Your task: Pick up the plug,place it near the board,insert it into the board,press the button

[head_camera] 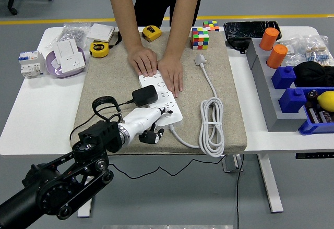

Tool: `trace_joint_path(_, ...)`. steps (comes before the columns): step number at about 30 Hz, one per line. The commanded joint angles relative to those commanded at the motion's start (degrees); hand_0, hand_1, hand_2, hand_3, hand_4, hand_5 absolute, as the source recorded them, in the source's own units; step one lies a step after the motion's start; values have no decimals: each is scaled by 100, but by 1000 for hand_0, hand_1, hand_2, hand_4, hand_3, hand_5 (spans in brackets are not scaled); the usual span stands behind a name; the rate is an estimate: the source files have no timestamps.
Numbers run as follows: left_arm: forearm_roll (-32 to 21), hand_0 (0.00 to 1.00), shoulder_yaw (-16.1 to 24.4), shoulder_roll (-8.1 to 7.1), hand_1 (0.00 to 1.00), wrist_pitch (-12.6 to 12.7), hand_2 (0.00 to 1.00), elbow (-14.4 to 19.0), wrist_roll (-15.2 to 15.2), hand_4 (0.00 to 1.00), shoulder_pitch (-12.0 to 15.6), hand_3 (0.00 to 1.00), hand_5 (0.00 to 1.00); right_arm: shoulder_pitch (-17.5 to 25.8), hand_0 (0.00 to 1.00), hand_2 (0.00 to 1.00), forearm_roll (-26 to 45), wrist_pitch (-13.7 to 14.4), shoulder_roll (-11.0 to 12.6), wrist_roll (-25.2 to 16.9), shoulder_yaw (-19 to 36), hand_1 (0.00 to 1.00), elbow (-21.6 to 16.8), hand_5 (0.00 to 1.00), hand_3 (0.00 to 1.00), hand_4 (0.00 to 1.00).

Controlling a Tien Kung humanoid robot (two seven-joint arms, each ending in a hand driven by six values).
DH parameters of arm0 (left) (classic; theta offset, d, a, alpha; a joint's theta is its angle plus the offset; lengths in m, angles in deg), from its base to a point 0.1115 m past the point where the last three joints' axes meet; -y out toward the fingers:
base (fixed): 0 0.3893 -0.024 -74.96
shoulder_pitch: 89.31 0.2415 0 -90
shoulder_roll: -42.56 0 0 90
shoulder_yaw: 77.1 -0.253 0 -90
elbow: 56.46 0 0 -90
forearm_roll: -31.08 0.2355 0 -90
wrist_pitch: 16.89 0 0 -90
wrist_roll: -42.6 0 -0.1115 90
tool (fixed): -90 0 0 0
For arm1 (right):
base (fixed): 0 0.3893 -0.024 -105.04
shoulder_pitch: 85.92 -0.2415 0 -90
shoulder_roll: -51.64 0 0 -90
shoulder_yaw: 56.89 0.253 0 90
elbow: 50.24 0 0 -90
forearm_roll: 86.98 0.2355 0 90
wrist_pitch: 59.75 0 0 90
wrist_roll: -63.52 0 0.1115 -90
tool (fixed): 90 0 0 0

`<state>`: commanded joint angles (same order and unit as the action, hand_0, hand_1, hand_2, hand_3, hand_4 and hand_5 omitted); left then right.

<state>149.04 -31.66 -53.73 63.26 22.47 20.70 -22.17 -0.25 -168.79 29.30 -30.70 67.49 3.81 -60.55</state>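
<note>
Left hand (147,124): one finger is extended toward the near end of the power strip (163,99), its tip over the strip's top face, by the button; contact cannot be confirmed. The remaining dark-tipped fingers (152,136) are curled under the palm and hold nothing. The white hand shell runs back to a black wrist and the left arm (62,184), which enters from the lower left corner.

The black plug (144,95) sits seated in the strip, just beyond the hand, its black cable looping back toward the wrist. The strip lies lengthwise on a beige mat (99,83) on the white table (31,114).

A person at the far side presses both hands flat on the strip's far end: one hand (143,61) beside the other hand (170,73).

The strip's white cord (211,124) lies coiled on the mat to the right, ending in a white plug (200,59).

A cube puzzle (200,37) stands near the mat's far edge; a yellow tape measure (99,49) lies at its left.
</note>
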Motion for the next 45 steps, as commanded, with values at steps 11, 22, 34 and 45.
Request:
trace_joint_path(11,112,125,-70,-32,20,-120,145,-68,-82,452,7,847,2,-15,816,695,-16,2,10,3,36,720,0,565,605,881)
trace_joint_path(22,261,127,-124,-73,20,-304,145,-92,-165,451,-38,794,2,-15,816,695,-12,4,6,2,43,719,0,565,606,881)
trace_joint_path(34,357,129,45,-107,21,-176,146,250,-36,441,3,764,2,-31,816,695,-4,6,3,0,46,719,0,565,606,882)
trace_joint_path(45,-916,621,789,-68,678,1133,614,1334,1376,819,828,850,164,-4,816,695,-37,6,-14,1,87,719,0,566,607,882)
